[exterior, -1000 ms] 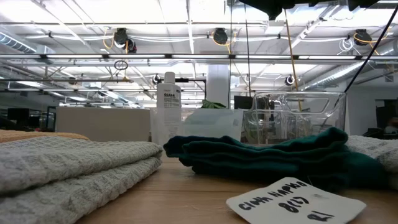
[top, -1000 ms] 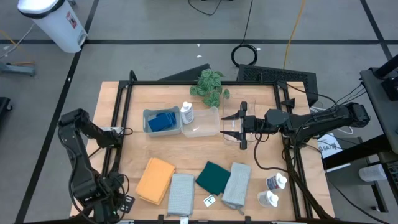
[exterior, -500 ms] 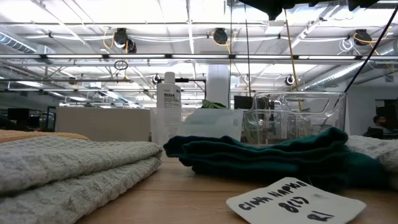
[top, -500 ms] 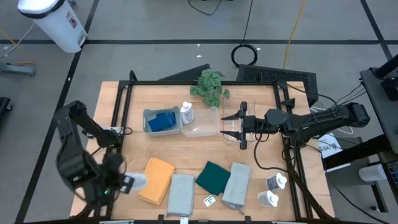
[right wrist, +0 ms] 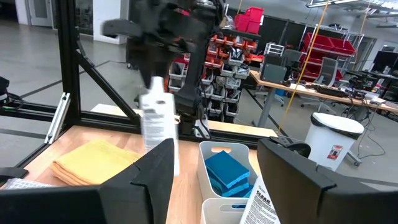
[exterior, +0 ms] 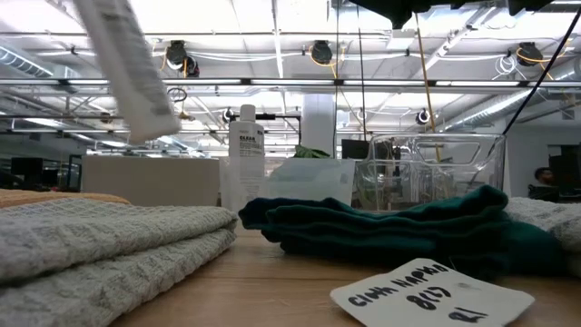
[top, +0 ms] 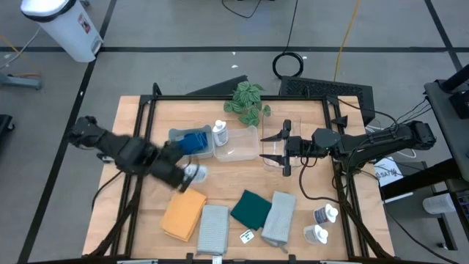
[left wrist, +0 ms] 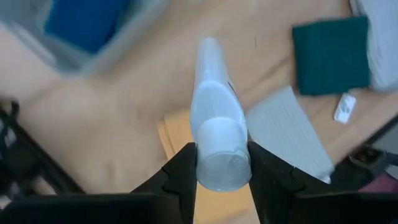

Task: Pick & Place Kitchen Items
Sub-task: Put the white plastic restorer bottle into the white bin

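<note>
My left gripper (top: 187, 174) is shut on a white squeeze bottle (top: 195, 173) in the air, just beyond the orange cloth (top: 182, 213). The bottle also shows in the low view (exterior: 127, 68) and in the right wrist view (right wrist: 158, 121). My right gripper (top: 268, 151) is open at the right end of an empty clear bin (top: 272, 154); I cannot tell whether it touches the bin. A bin with blue sponges (top: 191, 144) stands on the table, with another bottle (top: 220, 133) beside it. Two bottles (top: 322, 224) lie at the near right. Grey cloths (top: 212, 227) and a dark green cloth (top: 252, 209) lie along the near edge. My left gripper pinches the bottle between its two fingers (left wrist: 184, 169), one on each side of the bottle's upper end (left wrist: 221, 163). The fingers come from above, slanting. The bottle hangs below them, tilted and clear of the table, with its flat base (exterior: 152, 123) lowest.
A second clear bin (top: 238, 147) stands between the sponge bin and the right gripper. A leafy plant (top: 246, 101) stands at the far edge. A small white tag (top: 247, 236) lies near the green cloth. A black frame (top: 146, 110) runs around the table.
My left arm has swung out from the table's near left corner toward the middle, up and toward the far edge, carrying the white bottle over the orange cloth. The bottle has come into the low view, tilted and in the air.
</note>
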